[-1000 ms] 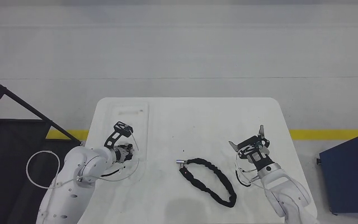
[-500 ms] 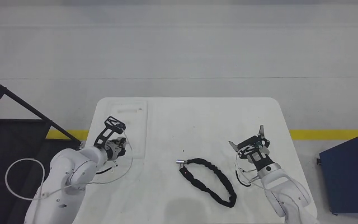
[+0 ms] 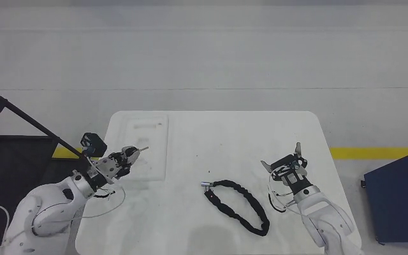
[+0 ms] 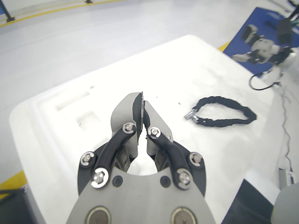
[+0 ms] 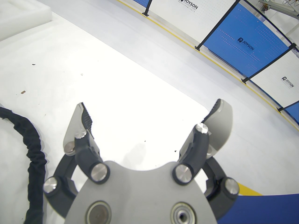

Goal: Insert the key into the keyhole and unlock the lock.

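Key (image 4: 141, 111), edge-on in left tool (image 4: 141, 100), reads clearly from left wrist view.

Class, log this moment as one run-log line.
left gripper: shut on key | right gripper: open | lock: on table, key not inserted

The left hand (image 3: 129, 152), pinching the key (image 4: 142, 109), has risen and turned.
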You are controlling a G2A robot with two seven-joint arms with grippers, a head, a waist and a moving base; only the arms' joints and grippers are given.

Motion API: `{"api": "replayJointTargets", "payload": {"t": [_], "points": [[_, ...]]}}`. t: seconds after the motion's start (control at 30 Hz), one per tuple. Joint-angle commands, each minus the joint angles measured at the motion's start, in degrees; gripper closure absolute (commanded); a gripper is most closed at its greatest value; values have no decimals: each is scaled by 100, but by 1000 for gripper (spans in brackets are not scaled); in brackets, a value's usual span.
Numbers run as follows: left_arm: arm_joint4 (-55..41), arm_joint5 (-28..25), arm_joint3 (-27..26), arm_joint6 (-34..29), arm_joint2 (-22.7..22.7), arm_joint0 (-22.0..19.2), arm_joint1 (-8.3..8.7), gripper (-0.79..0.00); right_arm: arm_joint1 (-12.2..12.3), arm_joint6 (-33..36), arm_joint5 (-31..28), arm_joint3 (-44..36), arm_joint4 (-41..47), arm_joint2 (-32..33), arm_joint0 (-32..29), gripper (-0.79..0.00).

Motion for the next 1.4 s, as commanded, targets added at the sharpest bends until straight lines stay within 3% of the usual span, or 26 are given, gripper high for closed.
{"api": "replayJointTargets", "payload": {"t": [0.0,0.27,0.47,1.2,1.37], "points": [[-333,-1008,388,295,-9,0,22,0,0,0,0,0,0,0,0,-785],[-38,-1177,672,672,937,-287,223,0,0,0,0,0,0,0,0,-785],[31,-1177,967,1679,1663,-575,460,0,0,0,0,0,0,0,0,-785],[33,-1177,996,1741,1692,-590,474,0,3,25,-30,26,-54,9,26,-785],[33,-1177,996,1741,1692,-590,474,0,107,149,-1322,-231,-1347,-195,404,-785]]}}
